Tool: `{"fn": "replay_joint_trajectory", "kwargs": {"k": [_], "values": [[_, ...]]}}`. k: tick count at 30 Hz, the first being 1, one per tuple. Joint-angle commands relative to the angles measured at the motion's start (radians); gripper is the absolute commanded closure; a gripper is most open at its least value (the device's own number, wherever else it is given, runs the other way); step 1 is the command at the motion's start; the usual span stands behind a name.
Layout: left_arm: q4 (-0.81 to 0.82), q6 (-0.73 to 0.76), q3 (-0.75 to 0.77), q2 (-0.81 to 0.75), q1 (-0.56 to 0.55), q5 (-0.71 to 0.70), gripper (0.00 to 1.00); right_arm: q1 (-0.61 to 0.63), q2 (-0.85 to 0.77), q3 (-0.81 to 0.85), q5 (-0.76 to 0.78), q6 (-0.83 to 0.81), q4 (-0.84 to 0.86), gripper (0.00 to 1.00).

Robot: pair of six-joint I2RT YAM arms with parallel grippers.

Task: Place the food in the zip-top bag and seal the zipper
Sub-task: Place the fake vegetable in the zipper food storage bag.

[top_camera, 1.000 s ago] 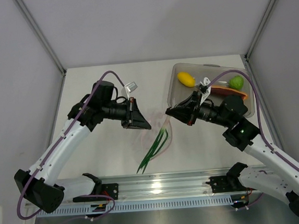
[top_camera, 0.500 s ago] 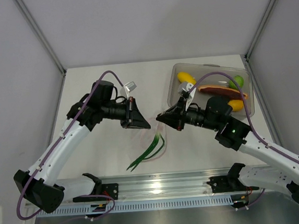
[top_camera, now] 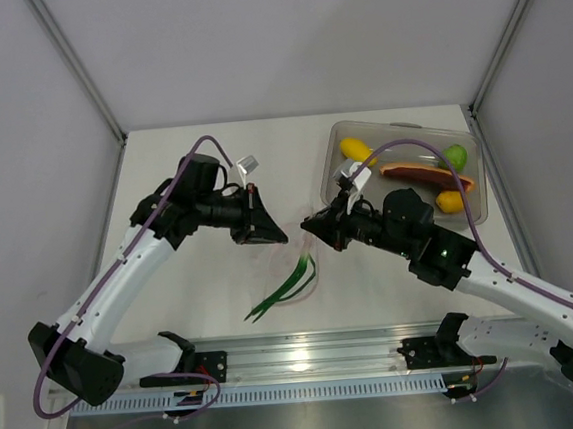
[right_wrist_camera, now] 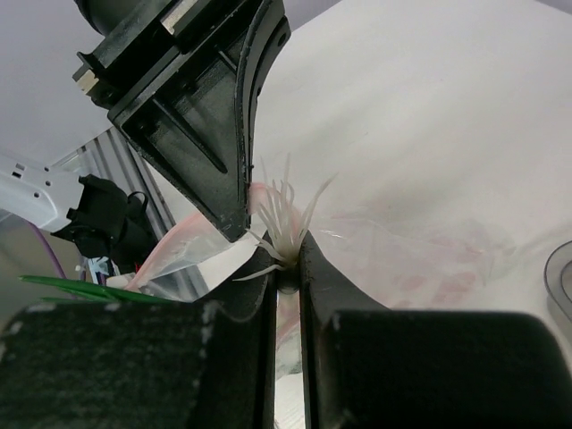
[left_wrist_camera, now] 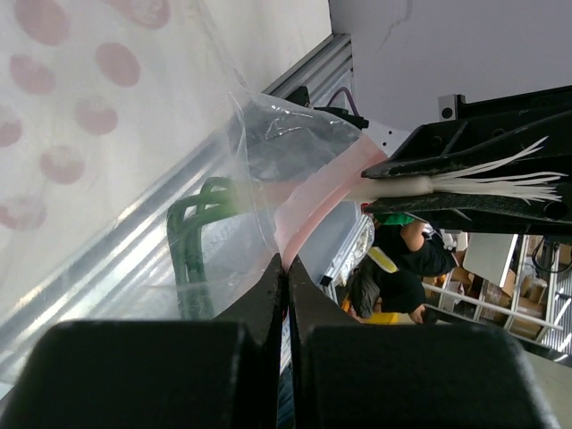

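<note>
Claws meet high over the middle of the counter (top_camera: 187, 163). Our left claw (top_camera: 275, 238) is pressed shut on the mouth edge of the zip-top bag (top_camera: 299, 266), right beside the zipper (left_wrist_camera: 308, 210) (its pink strip shows best from the left wrist). Our right claw (top_camera: 310, 224) pinches the white root end of the green vegetable (top_camera: 285, 288), whose stalks show behind the clear plastic. At the right rear we see a lemon (top_camera: 355, 149), the lime (top_camera: 454, 157), the meat slice (top_camera: 421, 174) and a second lemon (top_camera: 450, 200) lying in the grey tray (top_camera: 399, 122).
</note>
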Motion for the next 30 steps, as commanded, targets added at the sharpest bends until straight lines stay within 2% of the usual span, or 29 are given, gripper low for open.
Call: {"fn": "replay_joint_trajectory", "kwargs": {"k": [1, 9, 12, 20, 25, 30], "values": [[0.024, -0.011, 0.017, -0.044, 0.005, -0.039, 0.99, 0.007, -0.010, 0.025, 0.037, -0.007, -0.004, 1.00], [0.000, -0.005, 0.039, -0.054, 0.005, -0.024, 0.99, 0.017, -0.003, -0.012, 0.024, 0.022, 0.049, 1.00], [0.001, -0.011, 0.051, -0.047, 0.005, -0.016, 0.99, 0.059, -0.013, -0.013, 0.020, -0.028, 0.042, 1.00], [0.047, -0.114, 0.054, -0.012, 0.005, 0.074, 0.99, 0.222, -0.010, 0.066, 0.268, -0.217, -0.052, 1.00], [0.054, -0.125, 0.048, 0.025, 0.005, 0.151, 0.99, 0.228, -0.010, 0.115, 0.385, -0.298, -0.043, 1.00], [0.047, -0.103, 0.034, 0.011, 0.005, 0.163, 0.99, 0.230, -0.007, 0.116, 0.403, -0.338, -0.018, 1.00]]}}
